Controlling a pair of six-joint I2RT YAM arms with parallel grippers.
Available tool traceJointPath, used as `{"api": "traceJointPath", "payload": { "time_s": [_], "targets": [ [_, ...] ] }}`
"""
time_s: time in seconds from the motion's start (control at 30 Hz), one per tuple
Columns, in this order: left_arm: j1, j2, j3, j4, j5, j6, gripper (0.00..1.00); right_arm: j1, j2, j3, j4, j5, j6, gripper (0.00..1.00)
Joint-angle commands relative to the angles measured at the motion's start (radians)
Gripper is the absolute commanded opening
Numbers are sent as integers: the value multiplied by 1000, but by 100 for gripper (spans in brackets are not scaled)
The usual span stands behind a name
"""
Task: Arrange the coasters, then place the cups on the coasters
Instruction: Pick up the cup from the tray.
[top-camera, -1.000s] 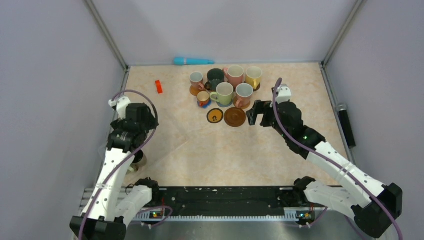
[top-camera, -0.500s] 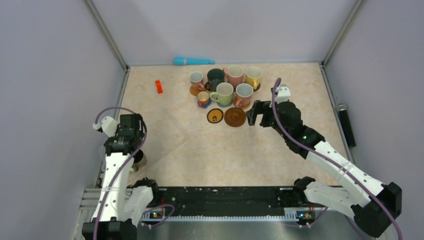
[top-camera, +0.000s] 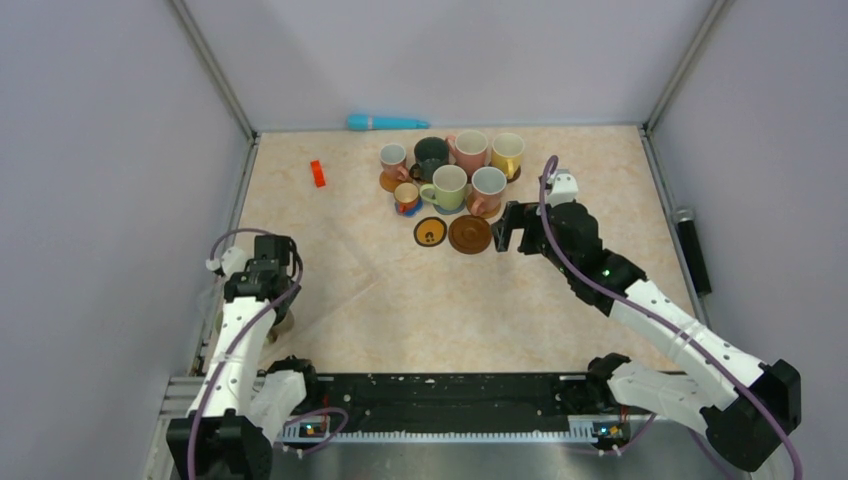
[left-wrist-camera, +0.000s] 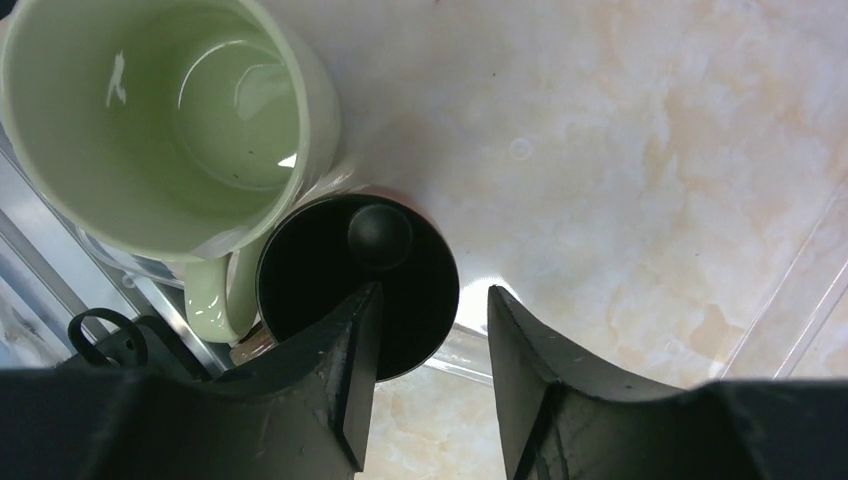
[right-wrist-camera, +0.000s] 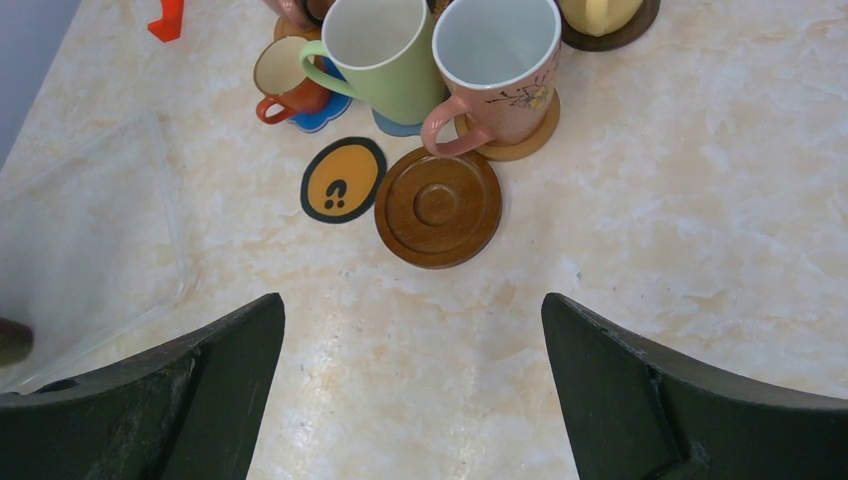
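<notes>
soft even overhead light, faint shadows, glint inside green cup (left-wrist-camera: 170, 120)

A black rail (top-camera: 450, 392), flecked with white, carries both arms. At the rail's left end, the left arm (top-camera: 232, 350) has white tube links and black joint housings. At the rail's right end, the right arm (top-camera: 680, 335) is built the same, with a small green light (top-camera: 604, 272) on a black section. A purple cable (top-camera: 235, 234) runs along the left arm and another along the right, each passing a white block. Below each end of the rail is a small board (top-camera: 312, 428) with tiny coloured lights. The left gripper (left-wrist-camera: 432, 298) has matte black wedge fingers (left-wrist-camera: 335, 390), faintly scratched. The right gripper (right-wrist-camera: 411, 300) has broad, curved black ones, dusty and scuffed.
</notes>
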Motion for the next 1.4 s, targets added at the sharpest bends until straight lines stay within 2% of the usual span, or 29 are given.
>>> {"api": "traceJointPath", "payload": {
  "time_s": [0.0, 0.1, 0.23, 0.43, 0.6, 0.83, 1.0, 1.17, 1.27, 1.37],
  "targets": [
    [3, 12, -23, 44, 12, -36, 47, -8, -3, 6, 39, -4, -7, 99],
    [4, 24, -27, 49, 13, -40, 45, -7, -4, 7, 38, -5, -7, 99],
    [3, 33, -32, 58, -5, -38, 32, -7, -5, 7, 38, -7, -7, 99],
    [4, 36, -48, 67, -1, -44, 24, -8, -11, 7, 37, -4, -8, 99],
    [3, 44, -18, 65, 24, -8, 0, -8, -12, 7, 38, -6, -8, 99],
    [2, 9, 49, 128, 68, 132, 0, -8, -15, 7, 36, -4, -9, 99],
    [-3, -65, 98, 224, 233, 365, 0, -7, -12, 7, 38, 1, -9, 99],
    [-22, -72, 170, 241, 309, 507, 0, -8, -8, 7, 37, 2, -11, 99],
    [-73, -17, 234, 217, 331, 573, 0, -8, -8, 7, 38, 3, -10, 99],
    [-209, 61, 289, 207, 260, 617, 0, -8, -8, 6, 40, 2, -10, 99]
  ]
}}
